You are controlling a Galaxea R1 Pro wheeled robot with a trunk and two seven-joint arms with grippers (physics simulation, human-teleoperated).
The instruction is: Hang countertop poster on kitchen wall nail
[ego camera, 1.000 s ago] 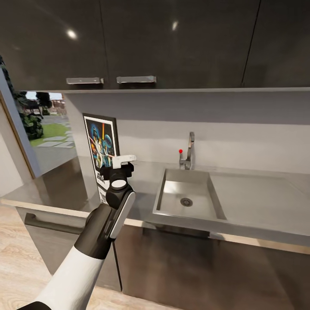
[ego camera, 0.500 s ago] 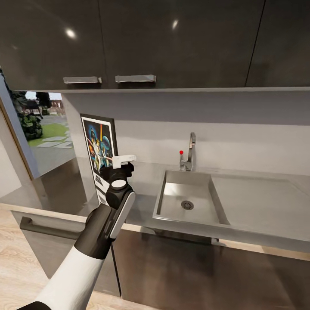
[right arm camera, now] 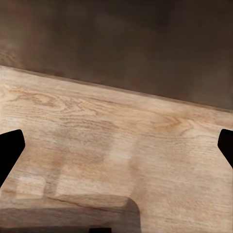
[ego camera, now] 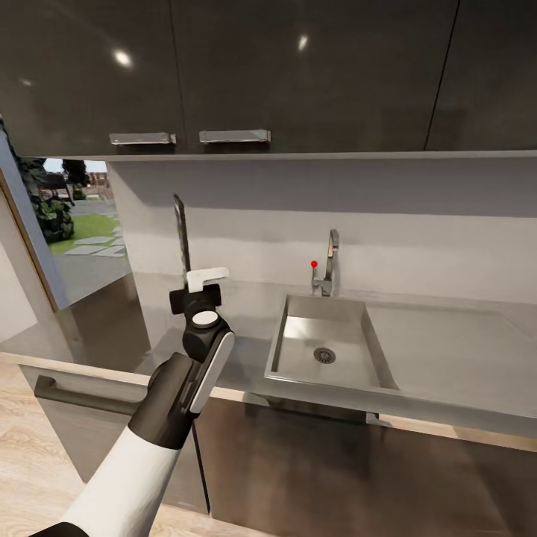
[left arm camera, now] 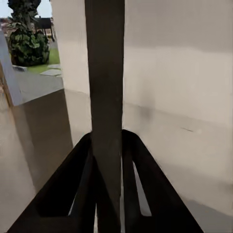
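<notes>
The poster (ego camera: 180, 240) stands edge-on above the kitchen countertop (ego camera: 447, 350), so I see just its thin dark frame edge, not its picture. My left gripper (ego camera: 192, 289) is shut on its lower part. In the left wrist view the poster's edge (left arm camera: 106, 87) runs as a dark upright strip, clamped between the two black fingers (left arm camera: 73, 189) of my left gripper (left arm camera: 108, 145). My right gripper (right arm camera: 116, 145) is open, its fingertips (right arm camera: 9, 150) far apart over a wooden floor. No wall nail can be made out.
A steel sink (ego camera: 294, 365) with a tap (ego camera: 329, 261) is inset right of the arm. Dark upper cabinets (ego camera: 298, 74) hang low over the counter. A window (ego camera: 74, 224) opens at the left. Dark base cabinets (right arm camera: 121, 43) rise from the floor.
The poster has turned in my left gripper from facing me to edge-on, and its bottom has come up off the counter. The camera shifted slightly at first.
</notes>
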